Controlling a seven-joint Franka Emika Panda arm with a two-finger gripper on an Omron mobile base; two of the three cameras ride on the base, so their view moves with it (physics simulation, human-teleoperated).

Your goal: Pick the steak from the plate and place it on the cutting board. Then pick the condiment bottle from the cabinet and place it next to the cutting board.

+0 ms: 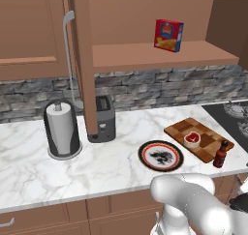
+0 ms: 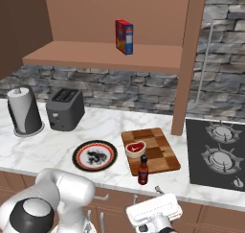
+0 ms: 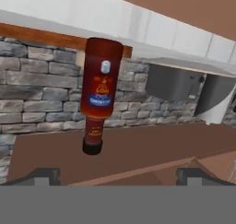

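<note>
1. Left base view, counts: one plate (image 1: 161, 156) at lower centre, bearing nothing; one board (image 1: 198, 139) to its right with one steak (image 1: 192, 139) on it; one bottle (image 1: 221, 154) upright, just beside the board's lower right edge.
2. Same view, other stock: one toaster (image 1: 102, 119) and one towel roll (image 1: 62, 130) at left centre, one box (image 1: 168, 35) on the cabinet (image 1: 160, 55) shelf at upper right, one stove (image 1: 232, 118) corner at the right edge.
3. Same view, room: the bottle stands close to the counter (image 1: 72, 166) front edge; broad bare marble lies left of the plate.
4. Right base view, counts: one plate (image 2: 94, 156), one board (image 2: 150, 151), one steak (image 2: 135, 149) on the board's left part, one bottle (image 2: 143, 171) touching or nearly touching the board's lower left corner, near the counter edge.
5. Same view: one box (image 2: 124, 37) on the shelf, one toaster (image 2: 65, 109), one towel roll (image 2: 24, 111), one stove (image 2: 217, 153) at right, apart from the board.
6. Same view: the gripper (image 2: 154, 213) sits at the bottom edge, below the counter front; whether its fingers are spread or pressed together cannot be told here.
7. Hand view, rolled upside down: one bottle (image 3: 98, 90) at centre, cap pointing down-frame.
8. Same view: two finger tips (image 3: 44, 176) at the bottom corners, spread wide apart, gripping nothing, clear of the bottle.
</note>
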